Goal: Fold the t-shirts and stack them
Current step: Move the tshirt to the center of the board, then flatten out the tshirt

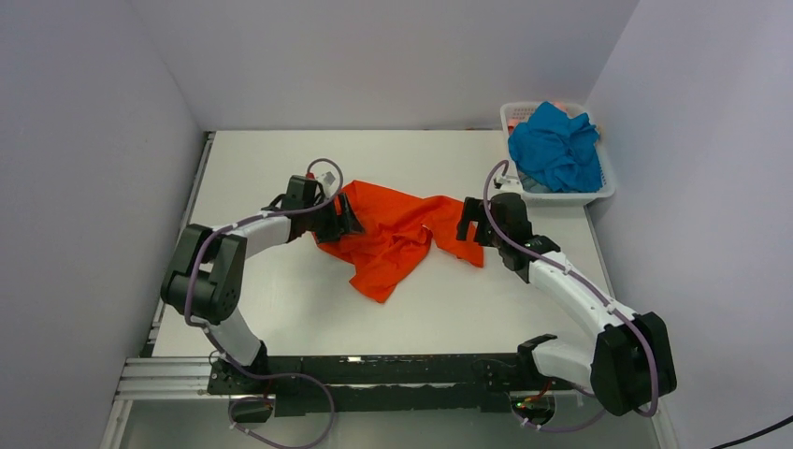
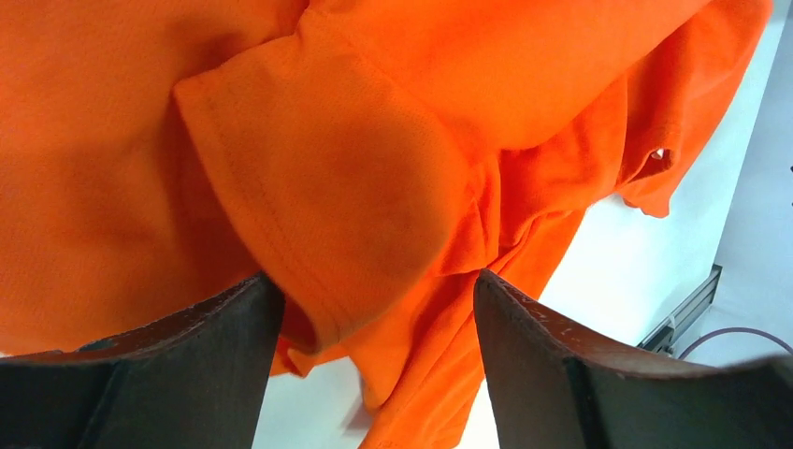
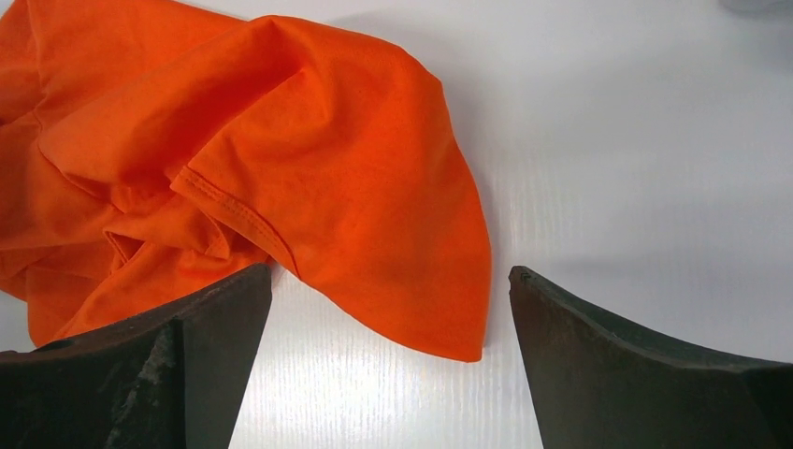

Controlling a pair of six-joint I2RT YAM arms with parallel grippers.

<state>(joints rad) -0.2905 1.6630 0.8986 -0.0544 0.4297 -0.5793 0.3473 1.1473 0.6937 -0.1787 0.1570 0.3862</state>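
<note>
The orange t-shirt (image 1: 397,238) lies crumpled at the centre of the desk (image 1: 281,309), flanked by both arms, likely so it can be spread flat before folding. The left arm (image 1: 262,229), at the shirt's 9 o'clock, has its jaws open around a sleeve (image 2: 327,206), not yet pinching it. The right arm (image 1: 552,271), at 3 o'clock, hovers with jaws open over a loose edge (image 3: 411,281). The teal t-shirt (image 1: 556,145) sits bunched in the white basket (image 1: 570,198) at 2 o'clock, apparently next in turn.

Surface (image 1: 281,299): white, matte, walled on three sides.
Orange t-shirt (image 1: 393,234): crumpled, at centre.
Basket (image 1: 570,198): white mesh, far right corner.
</note>
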